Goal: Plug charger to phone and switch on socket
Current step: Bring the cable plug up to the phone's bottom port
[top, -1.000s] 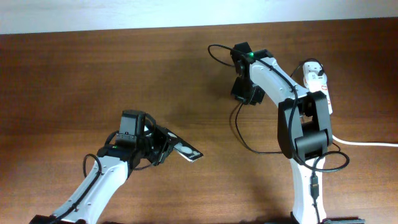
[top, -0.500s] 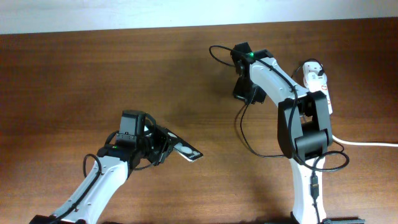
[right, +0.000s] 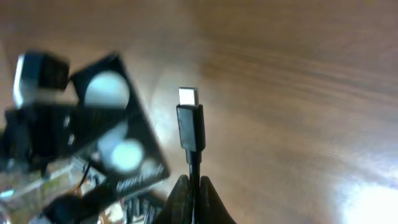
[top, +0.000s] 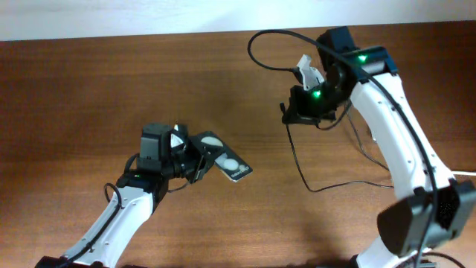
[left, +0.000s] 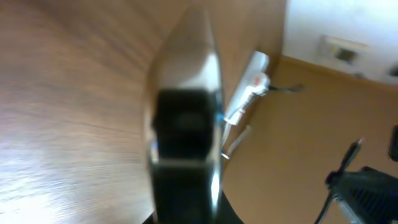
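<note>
— while the left gripper (top: 195, 162) clamps 1 long edge of the flat, glossy black rectangular phone (top: 223, 158), which step would you say is in hand?
— the plugging-in, i'd judge, at its approach. the right gripper (right: 193, 186) is pinched tight on the thin black charger cable (right: 194, 163) just behind its small silver-ended connector tip (right: 188, 98). nothing is mated yet.
— where is that tip against the phone?
— from overhead, the right gripper is well apart from the phone, to its right and further back. the right wrist view shows the tip beside the phone's long edge, not touching.
— and how does the phone lie?
— its long axis runs diagonally, one end at back-left, the other pointing front-right. it looks raised off the brown wooden table (top: 89, 97), with the face and its 2 round white reflections turned upward. the connector's long axis follows the fingers, and the tip points away from them.
— so the next move?
— i cannot tell which short edge carries the port. whichever it is, the right arm must bring the tip round to it, line up the 2 long axes and push straight. a skewed entry could jam.
— and the socket?
— the white elongated plastic socket strip (left: 249, 87) lies far beyond the phone in the left wrist view. its switch comes afterwards.
</note>
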